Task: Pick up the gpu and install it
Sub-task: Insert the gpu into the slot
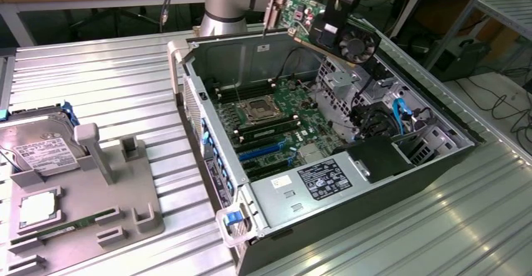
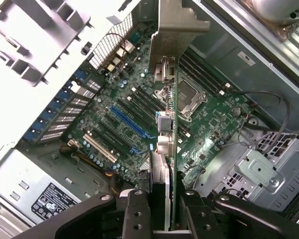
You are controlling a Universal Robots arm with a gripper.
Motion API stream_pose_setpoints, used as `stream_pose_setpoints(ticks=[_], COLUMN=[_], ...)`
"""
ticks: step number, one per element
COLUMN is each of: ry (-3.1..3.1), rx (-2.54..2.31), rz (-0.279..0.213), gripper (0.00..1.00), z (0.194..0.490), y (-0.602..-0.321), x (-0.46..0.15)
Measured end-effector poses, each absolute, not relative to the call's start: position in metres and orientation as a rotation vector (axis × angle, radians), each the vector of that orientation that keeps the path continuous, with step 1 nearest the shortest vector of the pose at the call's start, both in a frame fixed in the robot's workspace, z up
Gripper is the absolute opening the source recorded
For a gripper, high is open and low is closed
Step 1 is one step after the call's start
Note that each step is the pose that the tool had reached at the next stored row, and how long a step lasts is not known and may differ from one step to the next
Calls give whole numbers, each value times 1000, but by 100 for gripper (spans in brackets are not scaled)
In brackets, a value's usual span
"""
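gpu [image 1: 328,23], thin black fan card: picked up, pinched in fingers of black gripper [image 2: 162,209], one o'clock above open grey computer case [image 1: 241,55], not yet installed.

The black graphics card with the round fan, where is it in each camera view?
Exterior view: the black gpu with its round fan hangs tilted above the open grey computer case.
Wrist view: the gpu edge-on in the black gripper, over the green motherboard.
Shared landmark: the square silver CPU socket.
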State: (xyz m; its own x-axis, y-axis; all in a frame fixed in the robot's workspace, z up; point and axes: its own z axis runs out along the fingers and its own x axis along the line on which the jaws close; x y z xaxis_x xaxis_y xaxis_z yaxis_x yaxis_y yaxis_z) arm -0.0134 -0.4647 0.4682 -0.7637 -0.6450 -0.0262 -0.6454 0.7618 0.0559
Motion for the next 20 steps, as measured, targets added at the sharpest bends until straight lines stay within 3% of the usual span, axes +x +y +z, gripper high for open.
stream_pose_setpoints(ticks=[20], ry=[2817], rx=[-1390], rz=[97], gripper=[28], z=[468], y=[-465], x=[-13])
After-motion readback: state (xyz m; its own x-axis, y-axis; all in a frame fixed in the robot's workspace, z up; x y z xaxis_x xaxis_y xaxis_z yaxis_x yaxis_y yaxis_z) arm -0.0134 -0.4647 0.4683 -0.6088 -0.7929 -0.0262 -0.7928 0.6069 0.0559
